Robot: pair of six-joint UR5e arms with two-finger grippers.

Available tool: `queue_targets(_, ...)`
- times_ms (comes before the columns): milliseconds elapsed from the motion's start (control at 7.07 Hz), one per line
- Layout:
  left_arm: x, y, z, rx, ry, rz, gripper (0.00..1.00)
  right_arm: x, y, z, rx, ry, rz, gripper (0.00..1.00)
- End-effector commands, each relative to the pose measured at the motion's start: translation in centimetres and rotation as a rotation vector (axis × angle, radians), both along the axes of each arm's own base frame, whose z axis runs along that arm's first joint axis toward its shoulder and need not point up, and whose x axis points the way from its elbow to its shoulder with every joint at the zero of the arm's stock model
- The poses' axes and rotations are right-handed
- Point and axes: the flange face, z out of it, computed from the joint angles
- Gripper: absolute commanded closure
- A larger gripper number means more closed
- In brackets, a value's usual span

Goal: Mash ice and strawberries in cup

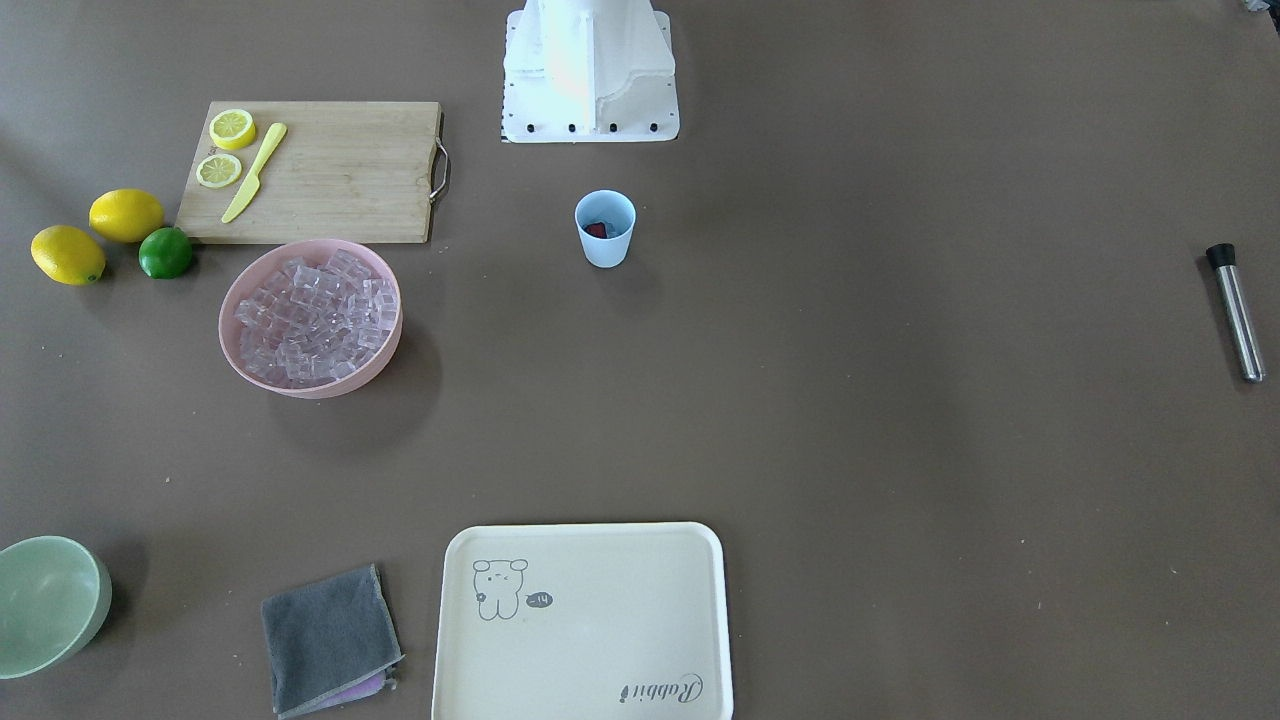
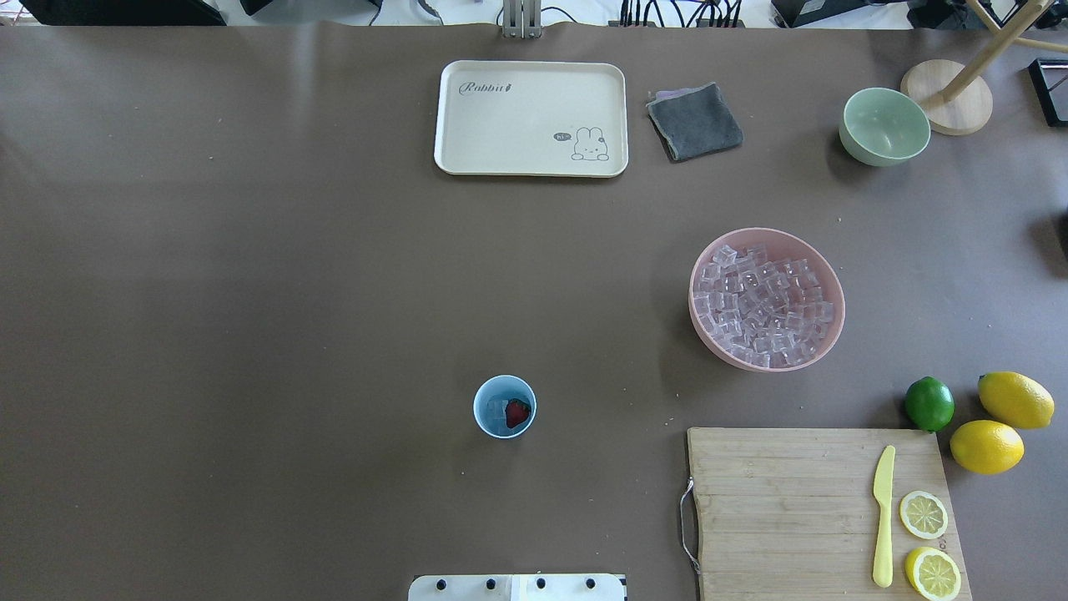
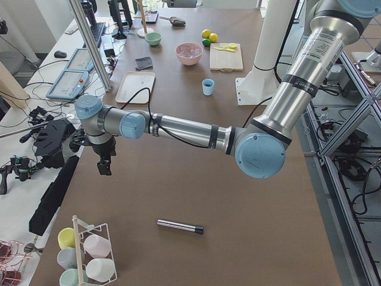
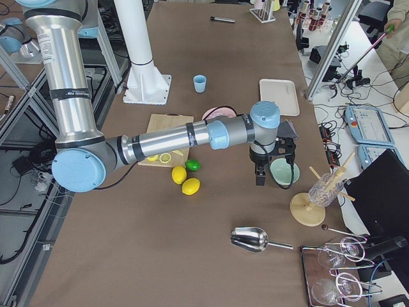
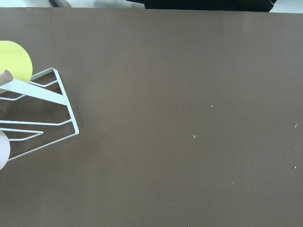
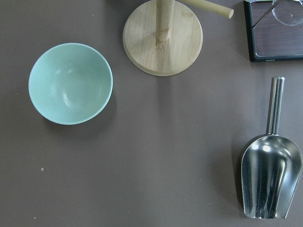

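Note:
The light blue cup [image 2: 505, 406] stands upright on the brown table in front of the robot's base. Inside it lie a dark red strawberry [image 2: 518, 412] and a clear ice cube [image 2: 497, 409]. More ice [image 2: 763, 305] fills a pink bowl [image 2: 837, 292] to the right. My left gripper [image 3: 104, 170] hangs over the table's far left end, well away from the cup; it is open. My right gripper [image 4: 260, 179] hovers beside the pale green bowl [image 4: 283, 171] at the far right end; whether it is open or shut cannot be told.
A steel rod with a black tip [image 1: 1237, 312] lies at the left end. A cream tray [image 2: 450, 117], a grey cloth [image 2: 694, 122], a cutting board [image 2: 784, 501] with knife and lemon slices, lemons, a lime [image 2: 929, 403], a metal scoop [image 6: 271, 182] and a cup rack [image 3: 89, 250] stand around.

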Motion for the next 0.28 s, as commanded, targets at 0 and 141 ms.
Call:
queue_targets(0, -0.04, 0.02, 0.09, -0.002, 0.000, -0.001, 0.02, 0.01, 0.07, 0.17, 0.000, 0.001, 0.000, 0.00)
queue_targets(141, -0.04, 0.02, 0.17, -0.003, 0.000, -0.001, 0.02, 0.02, 0.14, 0.11, 0.002, 0.001, 0.000, 0.00)
